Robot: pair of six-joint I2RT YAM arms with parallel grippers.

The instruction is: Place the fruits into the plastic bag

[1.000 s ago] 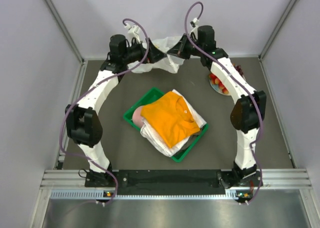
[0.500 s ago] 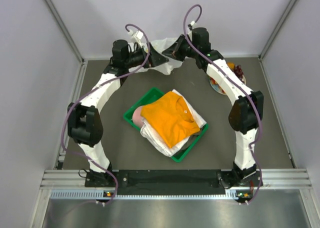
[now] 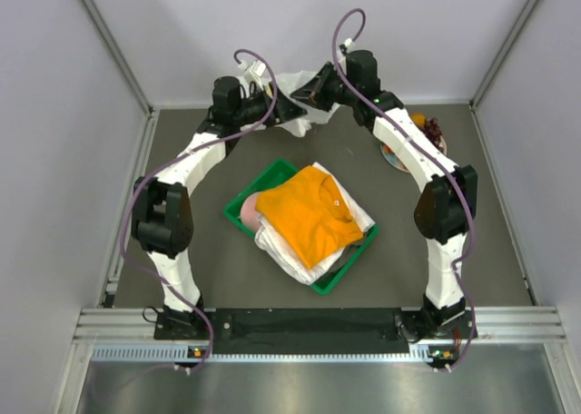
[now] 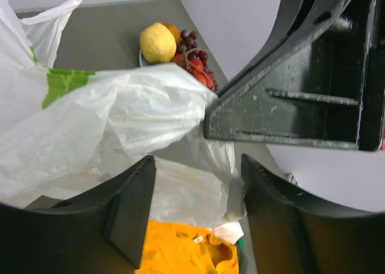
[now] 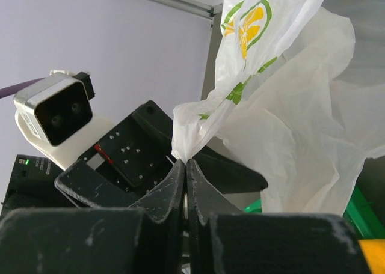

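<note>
From above, you see the thin white crinkly plastic bag (image 3: 307,80) at the table's far edge between both arms, with the small mixed fruits (image 3: 422,123) apart on its right; in your left wrist view the left gripper (image 4: 197,166) is spread open before the bag's film; in your right wrist view the right gripper (image 5: 185,166) is clamped on the bag's edge.

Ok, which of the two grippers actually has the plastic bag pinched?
The right gripper: its jaws are closed on a fold of the plastic bag, while the left gripper has its jaws wide apart.
</note>
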